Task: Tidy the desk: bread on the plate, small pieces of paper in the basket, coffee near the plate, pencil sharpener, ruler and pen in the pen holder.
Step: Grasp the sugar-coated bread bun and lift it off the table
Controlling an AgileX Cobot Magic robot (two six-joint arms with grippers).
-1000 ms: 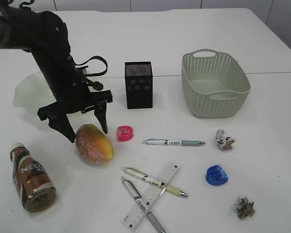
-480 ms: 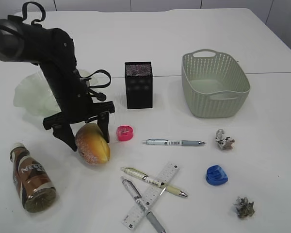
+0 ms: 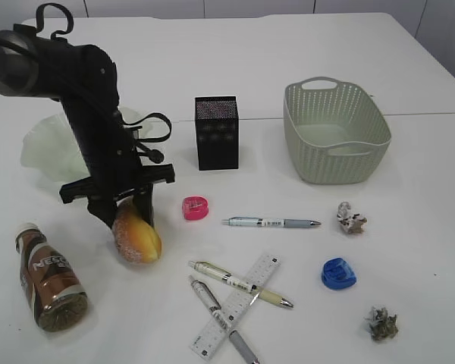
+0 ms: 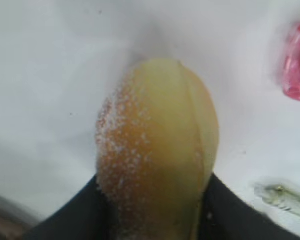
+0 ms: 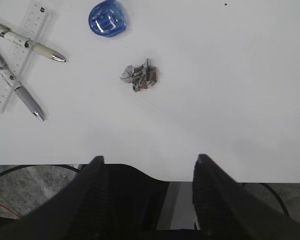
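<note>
Nearest the front edge of the large plain white desk [image 3: 303, 45]: a small brown coffee bottle with white cap [image 3: 47, 277] lying on its side toward the front left corner, a short clear plastic ruler with black markings [image 3: 235, 305] crossed by two grey-and-cream pens [image 3: 241, 284] near the middle, and toward the front right corner a crumpled grey-white ball of paper [image 3: 381, 324] with a blue round pencil sharpener [image 3: 338, 274] just behind it.

Further in, on the left: oval golden-brown sugar-dusted bun [image 3: 136, 233] clamped between the black jaws of the left gripper [image 3: 126, 209], pressed against both flanks in the left wrist view, with the far end low at the tabletop (lifted clear or not, cannot tell). Gripped across the narrow width, probably so the soft bread carries without crushing. Beside it a pink round sharpener [image 3: 195, 207], then a third pen with a grey grip [image 3: 271, 222] and a second paper ball [image 3: 351, 218] toward the right edge.

Right gripper [image 5: 149, 172] hanging over the front edge with jaws apart and nothing between them, apparently parked out of the way.

Farther back: pale green translucent plate with ruffled rim [image 3: 42, 148] behind the left arm, near the left edge, a short carry for the bun. Black square mesh pen holder [image 3: 217, 133] mid-desk and pale grey-green perforated plastic basket [image 3: 336, 133] to the right, both upright and seemingly unfilled.
</note>
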